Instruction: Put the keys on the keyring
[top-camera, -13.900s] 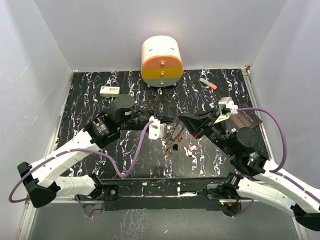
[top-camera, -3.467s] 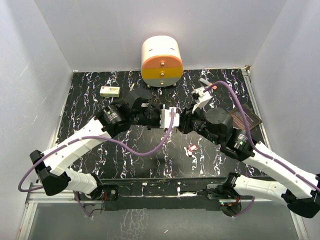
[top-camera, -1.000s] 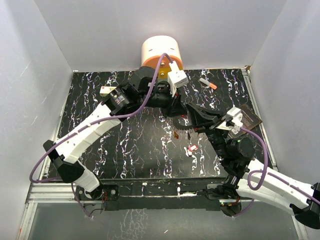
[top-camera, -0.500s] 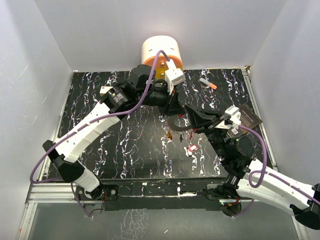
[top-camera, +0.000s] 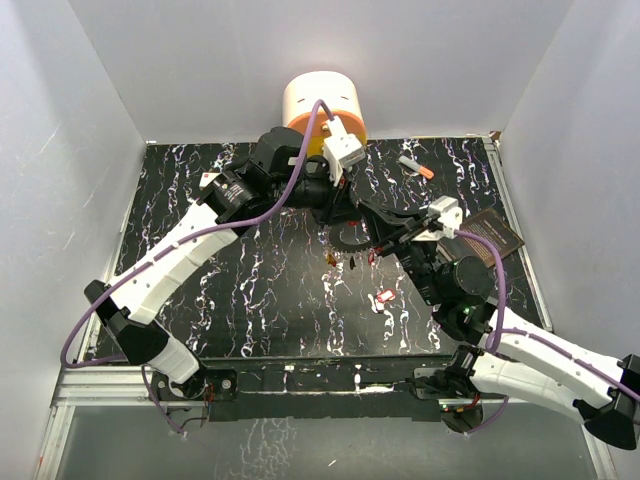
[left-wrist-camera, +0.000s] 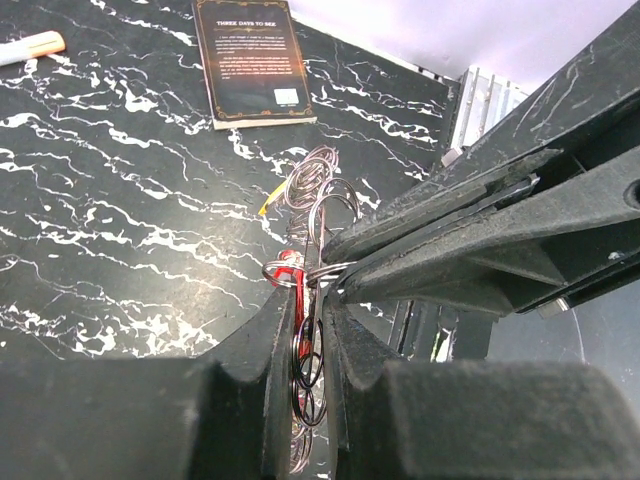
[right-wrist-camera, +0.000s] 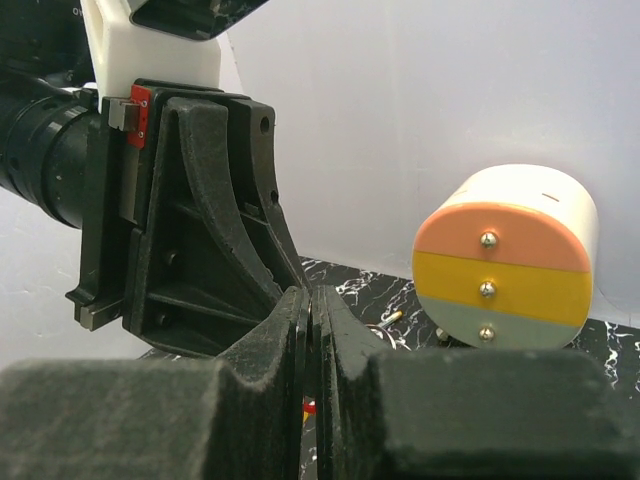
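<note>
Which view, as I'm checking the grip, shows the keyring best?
Left wrist: the keyring shows close up as wire loops pinched in the left gripper. The top view barely shows it above the dangling keys; the right wrist view hides it behind the right gripper.

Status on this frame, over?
Left gripper shut on keyring. Right gripper shut on it too, midair. One red key loose on table. Nothing blocking.

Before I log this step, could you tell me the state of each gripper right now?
Left gripper: closed on the keyring.
Right gripper: closed, pinching the same keyring.
</note>
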